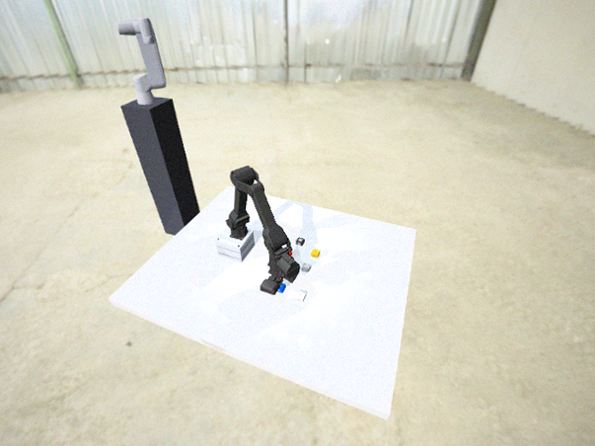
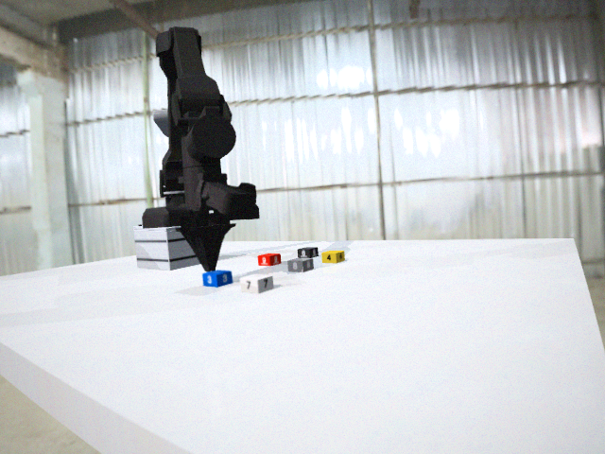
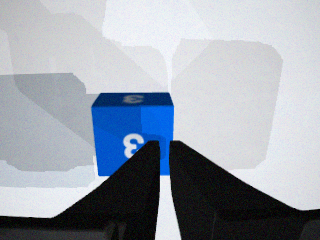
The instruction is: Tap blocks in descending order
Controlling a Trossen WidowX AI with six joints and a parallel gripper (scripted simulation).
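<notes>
From far away, I see my gripper [image 1: 278, 286] [image 2: 210, 270] [image 3: 163, 151] with its tips together, pinching nothing, right at the blue block [image 1: 282, 288] [image 2: 217, 278] [image 3: 132, 137] with a 3. I cannot tell if they touch. The block sits on the big white table [image 1: 345, 314] [image 2: 341, 352], left of the middle in the outside view. Wavy metal walls [image 1: 219, 33] [image 2: 312, 131] shine across the top. In the top view, a tall dark post [image 1: 160, 164] stands at the left on the sandy-coloured floor [image 1: 490, 239].

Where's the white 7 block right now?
In the exterior view, the white 7 block sits just right of the blue 3 block, nearer the camera than the gray block.
</notes>
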